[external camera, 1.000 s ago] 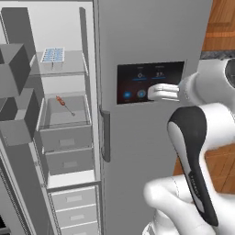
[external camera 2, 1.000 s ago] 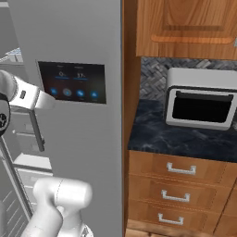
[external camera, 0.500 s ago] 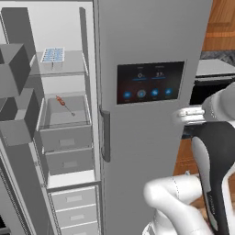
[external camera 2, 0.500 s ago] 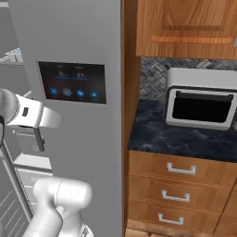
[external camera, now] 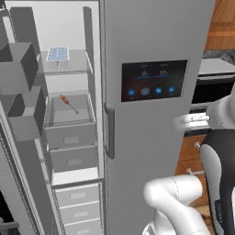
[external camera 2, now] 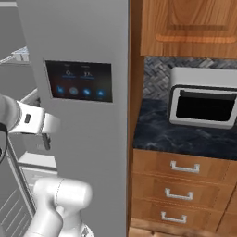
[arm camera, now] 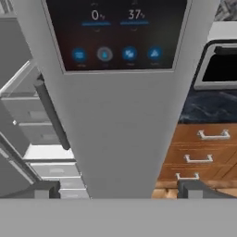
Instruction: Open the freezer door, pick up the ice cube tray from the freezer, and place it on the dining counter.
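The freezer door (external camera: 18, 105) stands swung open at the left, grey bins on its inner face. Inside the freezer (external camera: 69, 151) the ice cube tray (external camera: 58, 53) lies flat on the top shelf, white with pale-blue squares. My gripper (external camera: 181, 123) hovers well to the right of it, in front of the shut grey door and below that door's dark touchscreen (external camera: 153, 80). In the hand view the fingertips (arm camera: 46, 189) stand wide apart with nothing between them, so the gripper (arm camera: 120, 190) is open. It also shows at the left of the right base view (external camera 2: 45, 136). The dining counter is out of view.
A thin red-handled tool (external camera: 69, 103) lies in the drawer below the tray's shelf. The touchscreen door's bar handle (external camera: 109, 133) borders the freezer opening. To the right are a dark counter (external camera 2: 185, 134) with a white oven (external camera 2: 203, 104), wooden drawers (external camera 2: 180, 190) and upper cabinets.
The hand has dropped from level with the touchscreen to below it and drifted right in the left base view. The jaws stayed open. Tray and doors have not moved.
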Tool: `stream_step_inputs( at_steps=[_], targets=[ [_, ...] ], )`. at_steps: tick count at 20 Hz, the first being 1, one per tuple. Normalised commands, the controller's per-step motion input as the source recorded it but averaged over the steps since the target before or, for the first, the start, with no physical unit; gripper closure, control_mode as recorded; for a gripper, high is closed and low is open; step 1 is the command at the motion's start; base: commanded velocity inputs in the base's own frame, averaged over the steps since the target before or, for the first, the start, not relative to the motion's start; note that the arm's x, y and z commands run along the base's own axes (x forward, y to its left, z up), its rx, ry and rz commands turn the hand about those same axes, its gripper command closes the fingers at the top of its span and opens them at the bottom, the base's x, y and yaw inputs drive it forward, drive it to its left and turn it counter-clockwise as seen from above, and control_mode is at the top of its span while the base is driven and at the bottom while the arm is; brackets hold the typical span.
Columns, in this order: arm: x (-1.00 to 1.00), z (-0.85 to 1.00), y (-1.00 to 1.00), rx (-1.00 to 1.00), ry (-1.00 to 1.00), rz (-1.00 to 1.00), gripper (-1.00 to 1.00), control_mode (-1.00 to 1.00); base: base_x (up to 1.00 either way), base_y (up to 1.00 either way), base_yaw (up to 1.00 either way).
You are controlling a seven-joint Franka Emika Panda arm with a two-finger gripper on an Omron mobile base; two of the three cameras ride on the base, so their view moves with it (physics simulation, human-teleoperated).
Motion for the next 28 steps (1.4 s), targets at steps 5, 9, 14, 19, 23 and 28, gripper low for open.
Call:
stream_step_inputs(
  at_steps=[5,9,14,19,23,28],
  targets=[
    [0.00,0.00,0.00,0.00,0.00,0.00,-1.00,1.00,-0.29,0.85,0.07],
    [0.00,0.00,0.00,0.00,0.00,0.00,-1.00,1.00,0.19,0.35,0.09],
    [0.00,0.00,0.00,0.00,0.00,0.00,-1.00,1.00,0.42,0.28,0.08],
    [0.00,0.00,0.00,0.00,0.00,0.00,-1.00,1.00,0.63,0.34,0.04],
    [0.00,0.00,0.00,0.00,0.00,0.00,-1.00,1.00,0.54,0.45,0.03],
    [0.00,0.00,0.00,0.00,0.00,0.00,-1.00,1.00,0.48,0.29,0.00]
  ],
)
